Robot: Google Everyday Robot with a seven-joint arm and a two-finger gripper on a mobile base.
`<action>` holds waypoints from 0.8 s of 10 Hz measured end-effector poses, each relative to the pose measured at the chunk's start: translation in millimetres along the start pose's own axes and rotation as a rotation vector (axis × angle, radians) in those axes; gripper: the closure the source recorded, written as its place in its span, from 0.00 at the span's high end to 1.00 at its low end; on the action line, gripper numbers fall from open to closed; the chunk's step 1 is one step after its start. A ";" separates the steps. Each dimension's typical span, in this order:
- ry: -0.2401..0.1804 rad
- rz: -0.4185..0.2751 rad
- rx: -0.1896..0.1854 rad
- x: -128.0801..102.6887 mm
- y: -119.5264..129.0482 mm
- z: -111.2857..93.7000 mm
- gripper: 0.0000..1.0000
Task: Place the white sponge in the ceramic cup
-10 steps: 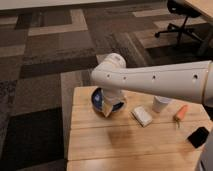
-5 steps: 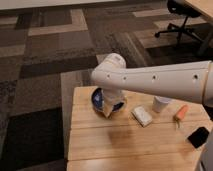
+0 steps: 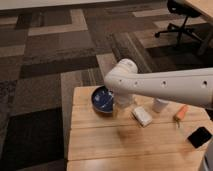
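Since I'm standing at the near edge of the light wooden plank table point(image 3: 100, 147), the closest item is a flat black rectangular slab point(image 3: 200, 136), right side. Next back: the small white rectangular sponge point(image 3: 142, 116) lies flat on the planks mid-table, apart from the gripper. A small orange elongated object point(image 3: 181, 112) lies to its right. The small plain white ceramic cup point(image 3: 160, 105) stands upright just behind the sponge, its top hidden by the arm. The dark blue round bowl point(image 3: 102, 99) sits to the left. The gripper point(image 3: 124, 104) hangs just beside the bowl's right rim, under the arm's bend; spread or pressed together, can't tell. The white tubular arm point(image 3: 165, 86) reaches in from the right, over the cup. Beyond are brown-and-grey patterned carpet point(image 3: 55, 55) and a black office chair point(image 3: 180, 12), far right.
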 end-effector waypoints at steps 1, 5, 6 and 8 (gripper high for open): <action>0.003 0.004 -0.009 3.9 -12.1 11.6 0.65; -0.011 0.017 -0.033 5.0 -44.4 31.7 0.65; -0.016 0.031 -0.050 6.3 -52.5 37.6 0.65; -0.019 0.047 -0.071 8.7 -61.9 45.1 0.65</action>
